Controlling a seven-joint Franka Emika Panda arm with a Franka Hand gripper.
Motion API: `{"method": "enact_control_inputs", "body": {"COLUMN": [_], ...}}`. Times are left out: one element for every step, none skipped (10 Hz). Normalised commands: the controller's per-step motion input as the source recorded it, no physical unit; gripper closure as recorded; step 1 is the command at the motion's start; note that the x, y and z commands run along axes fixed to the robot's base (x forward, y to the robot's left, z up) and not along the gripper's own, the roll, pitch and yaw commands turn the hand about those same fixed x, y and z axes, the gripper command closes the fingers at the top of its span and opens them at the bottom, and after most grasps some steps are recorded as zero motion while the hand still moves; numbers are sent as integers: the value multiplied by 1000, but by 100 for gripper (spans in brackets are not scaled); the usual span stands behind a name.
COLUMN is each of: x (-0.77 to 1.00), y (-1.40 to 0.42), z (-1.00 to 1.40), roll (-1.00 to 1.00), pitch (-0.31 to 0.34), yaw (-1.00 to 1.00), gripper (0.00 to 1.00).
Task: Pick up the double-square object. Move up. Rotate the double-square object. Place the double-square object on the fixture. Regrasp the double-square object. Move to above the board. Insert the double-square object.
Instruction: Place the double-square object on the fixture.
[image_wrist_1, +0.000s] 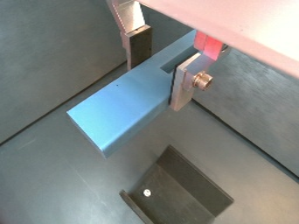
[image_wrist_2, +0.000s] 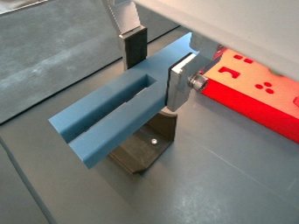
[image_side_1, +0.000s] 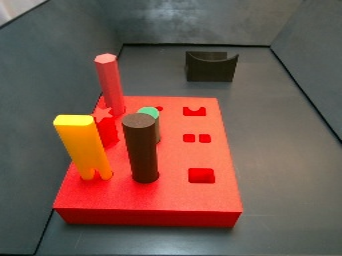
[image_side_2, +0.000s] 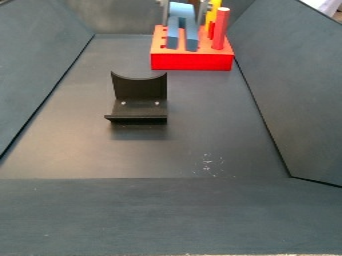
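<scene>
In both wrist views the gripper (image_wrist_1: 160, 72) (image_wrist_2: 158, 72) is shut on the double-square object (image_wrist_1: 122, 109) (image_wrist_2: 111, 118), a slate-blue slotted bar held level in the air and sticking out past the fingers. The fixture (image_wrist_1: 181, 192) (image_wrist_2: 142, 149) stands on the dark floor below the bar. In both side views it (image_side_1: 210, 66) (image_side_2: 138, 98) stands alone, with gripper and bar in view only in the second, in front of the red board. The red board (image_wrist_2: 251, 92) (image_side_1: 201, 200) (image_side_2: 191, 60) lies beyond the fixture; its pair of small square holes (image_side_1: 195, 138) is open.
On the board stand a yellow two-legged peg (image_side_1: 83, 145), a dark brown cylinder (image_side_1: 140, 148), a red hexagonal peg (image_side_1: 110, 85) and a green piece (image_side_1: 150, 114). Grey walls (image_side_2: 40, 80) enclose the floor on all sides.
</scene>
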Motion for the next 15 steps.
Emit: {"method": "enact_control_inputs", "body": {"x": [828, 714, 630, 983, 939, 848, 707, 637, 510, 416, 353, 226, 105, 47, 38], "y": [-9, -8, -8, -756, -730, -379, -141, -97, -29, 6, 18, 32, 38, 42, 39], "z": [22, 11, 15, -341, -333, -193, -81, -52, -35, -26, -19, -14, -14, -7, -3], "roll": [100, 106, 109, -1000, -1000, -1000, -1000, -1000, -1000, -1000, -1000, -1000, -878, -703, -583], "pitch": [188, 184, 188, 111, 105, 97, 112, 123, 132, 137, 142, 153, 144, 105, 75], "yaw": [38, 40, 42, 26, 24, 1, -20, -27, -42, -59, -70, -100, -122, -129, -133], "gripper": [100, 100, 100, 100, 100, 100, 100, 100, 100, 100, 100, 100, 100, 100, 100]}}
